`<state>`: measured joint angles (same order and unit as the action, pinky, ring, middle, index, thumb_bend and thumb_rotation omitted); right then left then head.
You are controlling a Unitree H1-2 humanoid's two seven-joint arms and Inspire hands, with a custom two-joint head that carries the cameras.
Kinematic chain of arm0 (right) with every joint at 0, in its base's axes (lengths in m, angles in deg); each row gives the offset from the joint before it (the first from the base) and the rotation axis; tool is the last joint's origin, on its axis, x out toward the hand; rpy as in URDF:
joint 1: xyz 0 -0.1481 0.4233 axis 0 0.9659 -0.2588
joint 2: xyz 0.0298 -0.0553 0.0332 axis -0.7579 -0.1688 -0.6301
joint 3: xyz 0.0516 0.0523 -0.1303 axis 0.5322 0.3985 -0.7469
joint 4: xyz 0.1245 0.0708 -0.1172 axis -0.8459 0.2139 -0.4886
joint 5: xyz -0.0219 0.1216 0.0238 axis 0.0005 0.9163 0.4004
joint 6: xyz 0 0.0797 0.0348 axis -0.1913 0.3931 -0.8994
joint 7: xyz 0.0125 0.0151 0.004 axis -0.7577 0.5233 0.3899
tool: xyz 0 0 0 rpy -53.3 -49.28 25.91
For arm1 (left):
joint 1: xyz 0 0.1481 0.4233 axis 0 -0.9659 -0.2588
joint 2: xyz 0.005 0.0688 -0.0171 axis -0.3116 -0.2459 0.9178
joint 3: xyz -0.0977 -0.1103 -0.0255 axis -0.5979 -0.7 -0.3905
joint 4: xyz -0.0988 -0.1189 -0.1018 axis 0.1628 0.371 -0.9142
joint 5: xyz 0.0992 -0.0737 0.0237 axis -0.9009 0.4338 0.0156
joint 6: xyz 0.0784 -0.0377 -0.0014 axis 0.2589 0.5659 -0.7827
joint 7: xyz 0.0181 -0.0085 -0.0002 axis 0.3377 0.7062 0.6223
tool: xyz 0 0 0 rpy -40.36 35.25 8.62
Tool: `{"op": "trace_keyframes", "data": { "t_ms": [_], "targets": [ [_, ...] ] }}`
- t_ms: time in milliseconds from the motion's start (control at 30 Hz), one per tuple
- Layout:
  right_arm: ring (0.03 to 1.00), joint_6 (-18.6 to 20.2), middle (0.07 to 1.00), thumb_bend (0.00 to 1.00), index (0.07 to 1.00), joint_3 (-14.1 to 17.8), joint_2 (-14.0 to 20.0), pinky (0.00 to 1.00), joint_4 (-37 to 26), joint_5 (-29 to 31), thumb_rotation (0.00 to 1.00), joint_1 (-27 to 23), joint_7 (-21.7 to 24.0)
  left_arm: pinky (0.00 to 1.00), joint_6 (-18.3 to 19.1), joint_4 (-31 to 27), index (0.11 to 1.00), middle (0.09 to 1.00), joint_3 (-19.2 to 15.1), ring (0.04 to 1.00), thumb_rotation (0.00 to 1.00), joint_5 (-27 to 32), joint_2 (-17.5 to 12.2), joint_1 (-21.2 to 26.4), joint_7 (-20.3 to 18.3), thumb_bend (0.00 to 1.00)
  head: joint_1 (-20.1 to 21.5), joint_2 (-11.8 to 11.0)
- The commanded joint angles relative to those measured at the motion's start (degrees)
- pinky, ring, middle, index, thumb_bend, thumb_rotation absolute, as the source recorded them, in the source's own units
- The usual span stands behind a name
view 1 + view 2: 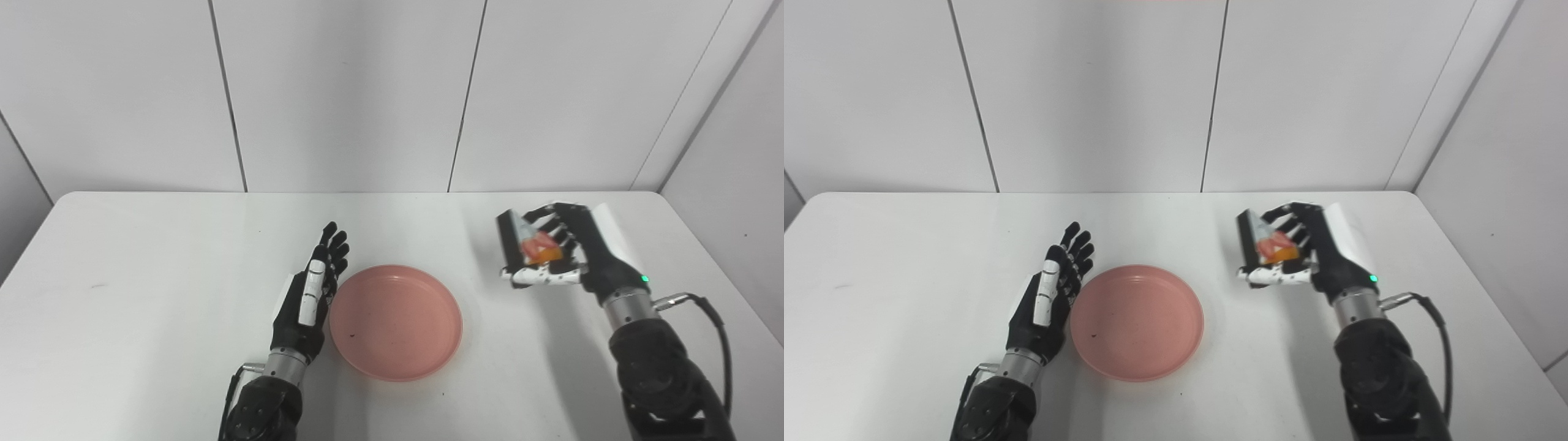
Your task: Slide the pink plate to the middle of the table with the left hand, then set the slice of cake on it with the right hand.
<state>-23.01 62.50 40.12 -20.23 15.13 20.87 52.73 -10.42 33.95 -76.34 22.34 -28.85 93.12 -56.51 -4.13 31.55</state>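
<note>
On the left side we see our left hand (309,294) standing on its edge on the white table (122,294), with the fingers straight and apart, holding nothing. Its palm side is just beside the left rim of the pink plate (395,321); we cannot tell for sure whether it touches the rim. The plate lies flat near the middle of the table and it is empty, with only a small dark speck inside. We judge from this that the sliding step is finished or almost finished.

To the right, well apart from the plate, our right hand (560,251) is raised and its fingers are closed around the slice of cake (527,245), which shows a dark side and a red and orange top. The slice is tilted in the grasp, not level.

So the step in hand is the carrying of the cake. The next move calls for bringing the right hand leftwards over the plate, turning the slice level, lowering it and only then loosening the fingers.
</note>
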Motion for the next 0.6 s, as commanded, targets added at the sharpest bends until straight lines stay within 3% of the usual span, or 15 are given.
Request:
{"op": "trace_keyframes", "data": {
  "t_ms": [0, 67, 267, 567],
  "targets": [
    [0.314, -3.38, 0.429, 0.52, 0.511, -1.41, -0.34, 0.23, -2.25, -0.29, 0.00, -1.88, -0.48, 1.00, -1.69, 3.34, 0.972, 0.988, 0.42, 0.993, 1.00, -0.22, 1.15, -2.86, 0.49, 0.62, -0.28, 0.24],
    [0.368, -2.38, 0.468, 0.51, 0.528, -3.53, -1.50, 0.27, -3.11, -0.32, 0.00, -2.34, 0.75, 1.00, -1.51, 3.18, 0.971, 0.988, 0.37, 0.993, 1.00, -0.18, 1.41, -2.89, 0.63, 0.62, -0.44, 0.37],
    [0.375, 0.35, 0.480, 0.51, 0.533, -9.11, -5.03, 0.28, -3.82, -3.16, 0.00, -3.81, 4.21, 1.00, -1.37, 2.49, 0.977, 0.992, 0.99, 0.996, 1.00, -0.76, 1.20, -3.12, 0.81, 0.62, -0.46, 0.55],
    [0.408, -5.82, 0.492, 0.51, 0.527, -14.08, -6.88, 0.36, 7.07, -3.92, 0.00, -4.31, 1.93, 1.00, -2.00, 3.23, 0.982, 0.998, 1.14, 1.000, 1.00, -0.39, 1.15, -2.66, 0.65, 0.64, -0.18, 0.70]
  ]
}}
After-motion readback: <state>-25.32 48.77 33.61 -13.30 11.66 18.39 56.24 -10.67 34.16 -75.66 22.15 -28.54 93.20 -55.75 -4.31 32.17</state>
